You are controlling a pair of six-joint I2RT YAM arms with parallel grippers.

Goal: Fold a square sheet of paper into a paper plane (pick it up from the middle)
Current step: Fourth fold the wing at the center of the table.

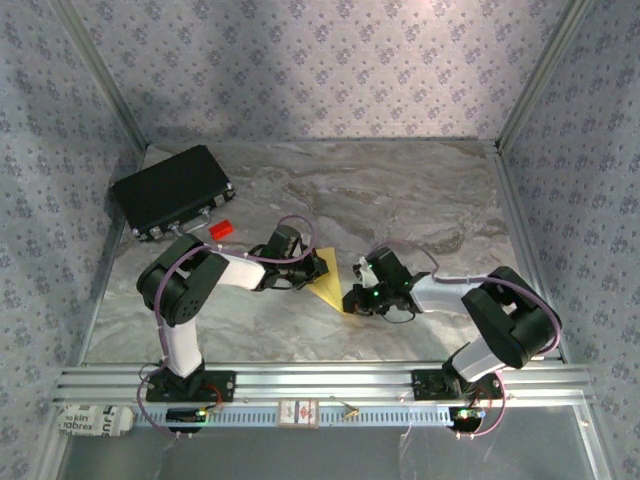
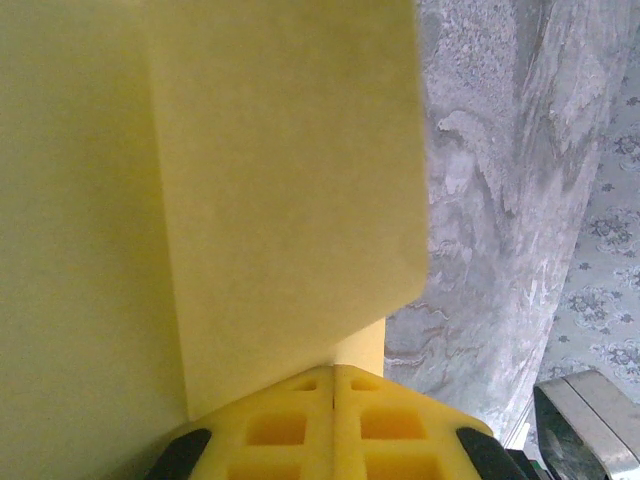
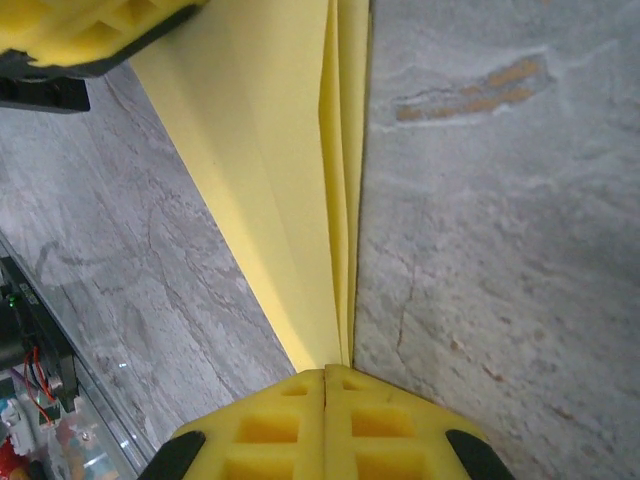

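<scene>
The square sheet of paper (image 1: pixel 328 281) is yellow and folded into a pointed, layered wedge, the paper plane shape, held just over the marble table between both arms. My left gripper (image 1: pixel 311 270) is shut on its left edge. In the left wrist view the paper (image 2: pixel 250 200) rises as a broad flap from the closed left gripper (image 2: pixel 333 368). My right gripper (image 1: pixel 352 297) is shut on the narrow tip. In the right wrist view the folded layers (image 3: pixel 300 180) run straight out of the shut right gripper (image 3: pixel 326 370), and the left gripper's fingers (image 3: pixel 95 30) clamp the far end.
A black case (image 1: pixel 172 190) lies at the back left with a small red block (image 1: pixel 221 229) beside it. Patterned walls close the table (image 1: pixel 430 190) on three sides. An aluminium rail (image 1: pixel 320 380) carrying the arm bases runs along the near edge.
</scene>
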